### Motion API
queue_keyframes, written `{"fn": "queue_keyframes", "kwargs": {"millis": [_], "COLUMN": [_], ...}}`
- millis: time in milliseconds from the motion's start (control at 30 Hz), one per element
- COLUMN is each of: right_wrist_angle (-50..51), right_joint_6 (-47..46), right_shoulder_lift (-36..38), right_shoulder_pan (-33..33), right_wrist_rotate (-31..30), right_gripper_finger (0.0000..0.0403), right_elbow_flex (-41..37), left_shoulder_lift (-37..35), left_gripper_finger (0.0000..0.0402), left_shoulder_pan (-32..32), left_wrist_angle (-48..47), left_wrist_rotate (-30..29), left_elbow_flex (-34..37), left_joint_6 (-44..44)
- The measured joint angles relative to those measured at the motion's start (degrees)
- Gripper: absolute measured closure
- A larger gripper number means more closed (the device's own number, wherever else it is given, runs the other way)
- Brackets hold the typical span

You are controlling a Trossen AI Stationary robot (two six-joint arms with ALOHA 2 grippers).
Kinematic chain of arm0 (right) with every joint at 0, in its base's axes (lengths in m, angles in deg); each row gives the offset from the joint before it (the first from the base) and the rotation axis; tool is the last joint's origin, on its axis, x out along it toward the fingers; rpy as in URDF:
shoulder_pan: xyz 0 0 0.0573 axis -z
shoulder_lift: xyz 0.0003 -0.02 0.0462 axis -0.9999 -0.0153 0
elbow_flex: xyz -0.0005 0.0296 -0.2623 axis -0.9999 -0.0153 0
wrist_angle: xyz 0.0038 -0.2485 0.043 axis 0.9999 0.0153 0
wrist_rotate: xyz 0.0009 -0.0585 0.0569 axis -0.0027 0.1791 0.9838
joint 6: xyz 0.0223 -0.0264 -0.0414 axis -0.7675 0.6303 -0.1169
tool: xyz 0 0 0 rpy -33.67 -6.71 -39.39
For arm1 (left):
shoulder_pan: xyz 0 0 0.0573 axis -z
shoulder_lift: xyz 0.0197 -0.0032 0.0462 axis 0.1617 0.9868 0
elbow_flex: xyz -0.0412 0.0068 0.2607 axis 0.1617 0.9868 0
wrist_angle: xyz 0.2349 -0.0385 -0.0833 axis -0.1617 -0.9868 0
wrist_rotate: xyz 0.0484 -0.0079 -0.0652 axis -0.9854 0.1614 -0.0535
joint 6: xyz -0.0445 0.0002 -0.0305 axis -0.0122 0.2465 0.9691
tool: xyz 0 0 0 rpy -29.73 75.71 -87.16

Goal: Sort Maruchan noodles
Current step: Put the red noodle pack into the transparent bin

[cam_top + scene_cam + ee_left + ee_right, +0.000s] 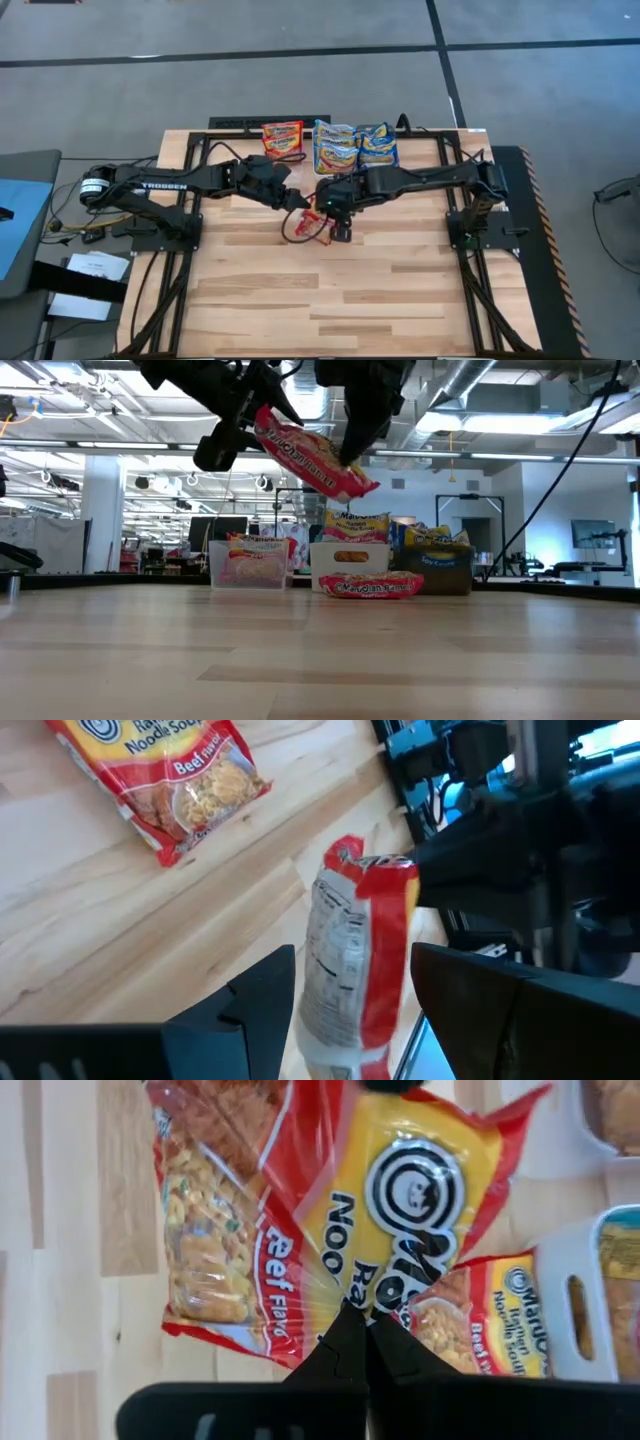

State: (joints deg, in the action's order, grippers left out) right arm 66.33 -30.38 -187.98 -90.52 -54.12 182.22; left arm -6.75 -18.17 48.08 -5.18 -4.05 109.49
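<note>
Two arms meet above the surface [400, 300], apparently for a handover. Right jaws [365, 1342] are clenched on a red-banded noodle packet [312, 452], holding it aloft. Left jaws [350, 1010] stand released, straddling it. Another packet [372, 586] lies below them.

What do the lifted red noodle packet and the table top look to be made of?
Lifted red noodle packet: thin glossy printed plastic film, judging by its crinkled, crimped end and sheen; the right claw pinches it shut.
Table top: pale wood in butcher-block strips, smooth, probably sealed; grain and plank joints show.
</note>
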Motion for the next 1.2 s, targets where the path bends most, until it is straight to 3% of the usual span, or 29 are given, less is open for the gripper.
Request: {"fn": "queue_keyframes", "kwargs": {"millis": [533, 967, 1200], "right_wrist_angle": [-0.15, 1.43, 1.49], "right_joint_6": [0.69, 0.60, 0.58], "right_shoulder_lift": [0.02, 0.02, 0.02], "right_shoulder_pan": [0.82, 1.60, 1.60], "right_wrist_rotate": [0.03, 0.14, 0.03], "right_gripper_finger": [0.0400, 0.0387, 0.0383], "right_elbow_flex": [3.17, 3.15, 3.15], "left_shoulder_lift": [0.00, -0.09, -0.09], "left_gripper_finger": [0.0224, 0.0389, 0.0399], "left_shoulder_pan": [0.20, 0.15, 0.15], "left_wrist_angle": [-1.13, -0.39, 0.82], "left_wrist_rotate": [-0.03, -0.30, -0.46], "left_elbow_flex": [0.00, 0.00, 0.00], "left_joint_6": [-3.95, -7.58, -9.76]}}
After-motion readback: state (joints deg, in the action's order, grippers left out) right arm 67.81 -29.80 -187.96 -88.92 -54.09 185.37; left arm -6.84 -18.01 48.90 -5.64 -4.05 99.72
